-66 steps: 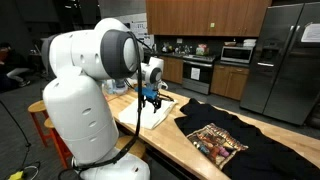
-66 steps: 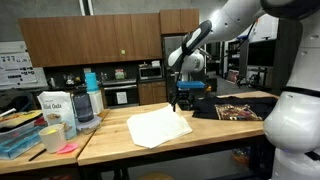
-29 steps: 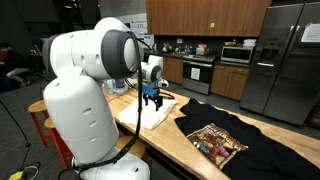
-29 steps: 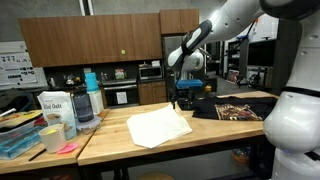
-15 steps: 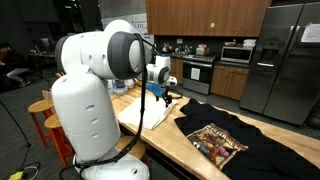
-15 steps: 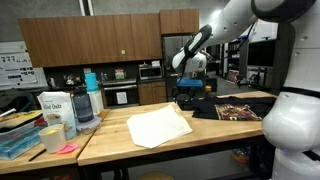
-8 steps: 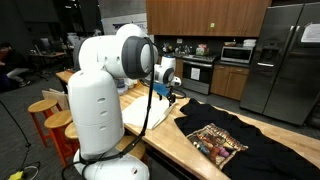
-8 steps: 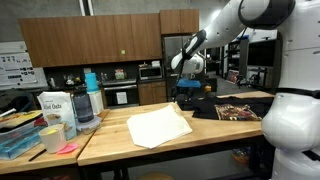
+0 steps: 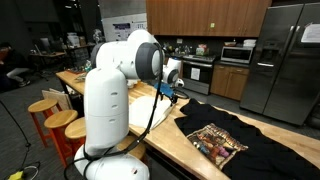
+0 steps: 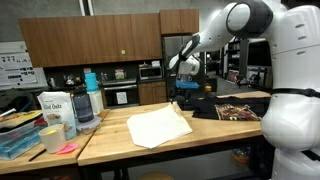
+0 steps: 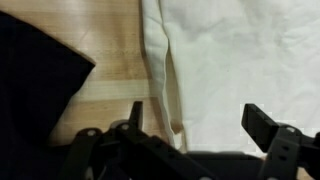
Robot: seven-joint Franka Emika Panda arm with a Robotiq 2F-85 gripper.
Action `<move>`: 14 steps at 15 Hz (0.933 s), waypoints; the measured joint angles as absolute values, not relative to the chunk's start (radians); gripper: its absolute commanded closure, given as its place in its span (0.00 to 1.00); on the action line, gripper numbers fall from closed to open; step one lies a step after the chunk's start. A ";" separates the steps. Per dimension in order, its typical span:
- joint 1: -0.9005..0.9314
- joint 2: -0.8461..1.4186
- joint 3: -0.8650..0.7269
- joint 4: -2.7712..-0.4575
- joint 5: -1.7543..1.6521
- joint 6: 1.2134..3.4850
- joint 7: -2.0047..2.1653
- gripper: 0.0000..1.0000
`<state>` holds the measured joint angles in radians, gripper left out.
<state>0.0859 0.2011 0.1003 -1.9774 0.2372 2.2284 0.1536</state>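
The white cloth lies flat on the wooden counter directly beneath the claw, its folded edge passing under the gap close to one finger and the rest spreading out below the other. The claw hangs over it with fingers spread wide and nothing between them. A black T-shirt lies off to the claw's side, beyond that edge, with a strip of bare wood between.
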 measured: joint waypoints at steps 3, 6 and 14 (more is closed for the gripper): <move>0.077 0.250 0.100 -1.923 0.264 2.185 0.100 0.00; 0.072 0.297 0.100 -1.872 0.265 2.152 0.066 0.00; 0.094 0.401 0.109 -1.740 0.213 2.105 0.010 0.00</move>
<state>0.0938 0.4013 0.1085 -1.7400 0.2131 2.1052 0.0105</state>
